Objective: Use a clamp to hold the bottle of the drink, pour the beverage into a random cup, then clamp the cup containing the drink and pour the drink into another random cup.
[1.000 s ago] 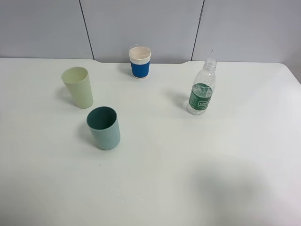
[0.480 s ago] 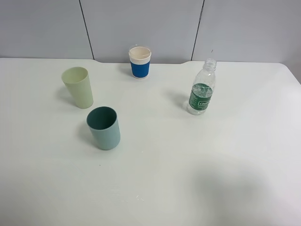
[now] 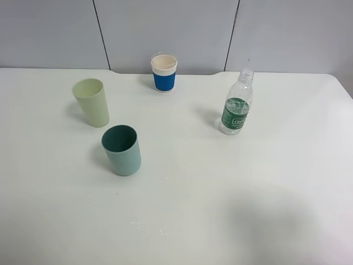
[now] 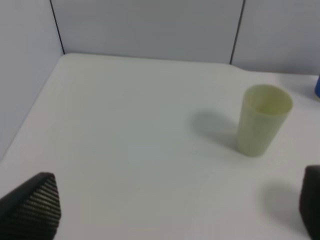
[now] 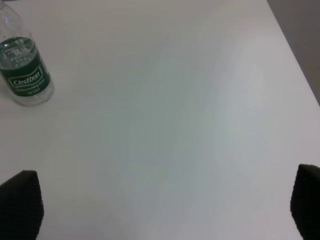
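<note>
Both grippers stand wide apart with nothing between the fingers: my left gripper (image 4: 175,210) shows only its black fingertips (image 4: 32,207) at the edges of its wrist view, my right gripper (image 5: 165,205) likewise. On the white table (image 3: 231,204) the bottle (image 3: 237,103) stands upright on the right, uncapped, water (image 5: 22,52) low inside. I see the teal cup (image 3: 121,149) near the left, the yellow-green cup (image 3: 91,102) just behind it, apart. A blue cup (image 3: 164,72) sits at the far edge.

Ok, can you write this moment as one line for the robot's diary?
phase: before grasp | bottle: upright, uncapped, untouched | teal cup: upright | yellow-green cup: upright | left end effector: open | right end effector: open
</note>
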### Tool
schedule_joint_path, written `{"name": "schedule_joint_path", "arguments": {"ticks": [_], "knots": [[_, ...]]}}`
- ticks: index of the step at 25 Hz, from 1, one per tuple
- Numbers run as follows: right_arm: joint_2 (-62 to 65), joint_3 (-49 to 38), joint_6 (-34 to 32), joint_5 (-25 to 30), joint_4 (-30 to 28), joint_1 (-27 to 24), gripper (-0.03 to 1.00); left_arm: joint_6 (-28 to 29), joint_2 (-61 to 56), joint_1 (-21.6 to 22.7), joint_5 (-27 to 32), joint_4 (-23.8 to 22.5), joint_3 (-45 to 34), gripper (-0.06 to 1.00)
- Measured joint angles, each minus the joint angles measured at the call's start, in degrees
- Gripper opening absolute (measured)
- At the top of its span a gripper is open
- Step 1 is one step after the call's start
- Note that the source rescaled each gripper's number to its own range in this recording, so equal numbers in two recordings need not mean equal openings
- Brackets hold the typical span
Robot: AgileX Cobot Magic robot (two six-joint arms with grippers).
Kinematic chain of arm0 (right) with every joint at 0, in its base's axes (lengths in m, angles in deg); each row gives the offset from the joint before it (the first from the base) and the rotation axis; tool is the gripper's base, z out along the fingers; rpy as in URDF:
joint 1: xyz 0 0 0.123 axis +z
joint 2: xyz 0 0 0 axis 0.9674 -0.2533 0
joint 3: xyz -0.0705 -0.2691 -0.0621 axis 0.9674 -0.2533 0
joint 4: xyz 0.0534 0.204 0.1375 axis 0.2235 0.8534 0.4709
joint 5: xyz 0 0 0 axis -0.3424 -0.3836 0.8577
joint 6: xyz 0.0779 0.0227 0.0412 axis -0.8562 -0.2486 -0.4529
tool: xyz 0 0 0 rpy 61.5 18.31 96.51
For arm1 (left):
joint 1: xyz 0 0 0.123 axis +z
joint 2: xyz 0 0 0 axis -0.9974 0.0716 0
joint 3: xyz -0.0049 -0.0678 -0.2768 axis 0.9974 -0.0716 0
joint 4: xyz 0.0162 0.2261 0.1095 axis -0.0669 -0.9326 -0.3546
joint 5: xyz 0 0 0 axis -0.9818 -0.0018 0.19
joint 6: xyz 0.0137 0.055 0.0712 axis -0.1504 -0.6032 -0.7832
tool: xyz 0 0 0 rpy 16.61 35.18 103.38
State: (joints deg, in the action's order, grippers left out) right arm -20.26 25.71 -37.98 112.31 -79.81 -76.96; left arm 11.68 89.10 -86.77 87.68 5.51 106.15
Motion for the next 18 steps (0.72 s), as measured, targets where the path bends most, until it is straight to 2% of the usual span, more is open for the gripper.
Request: {"name": "schedule_joint_path", "arguments": {"ticks": [5,11,18], "knots": [[0.0,0.0,0.0,0.0,0.1,0.0,0.99,0.7,-5.3,0.1,1.3,2.2,-7.0,0.88],[0.0,0.0,0.0,0.0,0.2,0.0,0.99,1.2,-5.3,0.1,4.3,4.1,-9.1,0.88],[0.0,0.0,0.0,0.0,0.2,0.0,0.99,1.2,-5.3,0.1,4.3,4.3,-9.1,0.88]]}}
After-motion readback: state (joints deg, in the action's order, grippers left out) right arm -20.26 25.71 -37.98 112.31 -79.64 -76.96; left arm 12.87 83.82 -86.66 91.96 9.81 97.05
